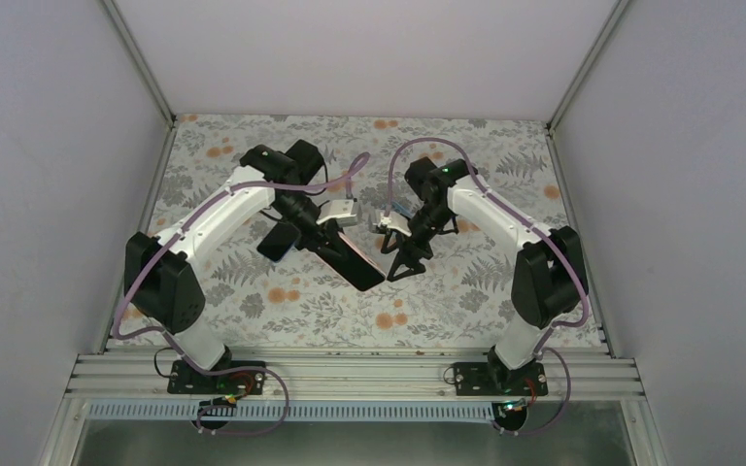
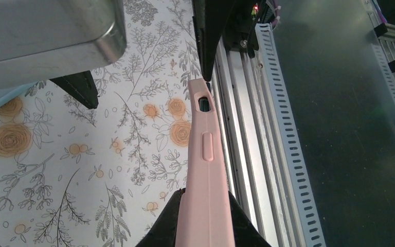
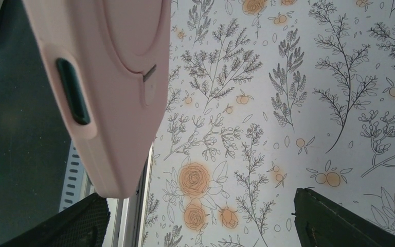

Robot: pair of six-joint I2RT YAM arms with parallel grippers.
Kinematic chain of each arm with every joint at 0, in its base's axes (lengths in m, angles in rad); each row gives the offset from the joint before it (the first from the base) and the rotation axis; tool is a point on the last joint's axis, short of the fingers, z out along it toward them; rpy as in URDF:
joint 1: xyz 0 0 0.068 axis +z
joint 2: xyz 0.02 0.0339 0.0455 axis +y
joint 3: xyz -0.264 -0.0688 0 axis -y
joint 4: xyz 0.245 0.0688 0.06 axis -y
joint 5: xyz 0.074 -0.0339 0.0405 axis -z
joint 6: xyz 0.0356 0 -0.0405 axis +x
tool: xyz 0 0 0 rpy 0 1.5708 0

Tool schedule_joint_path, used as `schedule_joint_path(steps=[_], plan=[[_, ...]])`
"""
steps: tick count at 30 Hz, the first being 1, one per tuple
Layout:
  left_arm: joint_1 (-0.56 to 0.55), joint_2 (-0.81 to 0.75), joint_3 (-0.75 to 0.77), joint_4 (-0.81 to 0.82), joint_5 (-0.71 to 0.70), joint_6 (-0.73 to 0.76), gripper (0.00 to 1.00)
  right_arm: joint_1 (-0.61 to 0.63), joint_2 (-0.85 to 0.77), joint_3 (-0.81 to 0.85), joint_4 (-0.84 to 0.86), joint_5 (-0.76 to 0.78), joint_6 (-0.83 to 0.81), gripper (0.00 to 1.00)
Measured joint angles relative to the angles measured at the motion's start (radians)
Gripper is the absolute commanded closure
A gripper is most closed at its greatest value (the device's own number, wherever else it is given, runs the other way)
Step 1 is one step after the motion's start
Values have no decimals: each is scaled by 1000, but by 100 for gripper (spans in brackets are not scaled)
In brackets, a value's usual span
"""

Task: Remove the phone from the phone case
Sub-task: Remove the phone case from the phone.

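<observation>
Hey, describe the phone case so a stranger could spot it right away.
Find the flowered table, then its middle. There the left hand holds a long flat slab off the surface: the phone case, the only pale pink thing.

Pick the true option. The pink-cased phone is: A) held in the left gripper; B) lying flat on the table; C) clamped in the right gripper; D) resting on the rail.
A: the pink case sticks out from the left gripper, while the right gripper is open.
</observation>
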Motion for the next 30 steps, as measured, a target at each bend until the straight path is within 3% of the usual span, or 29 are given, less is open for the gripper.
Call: schedule_joint_path(steps=[17,30], plan=[[2,2,10,2,2,0,98,7,34,3,-6,-7,-1,15],[13,-23,-2,22,-17,0,98,6,98,96,-42,30,17,18]])
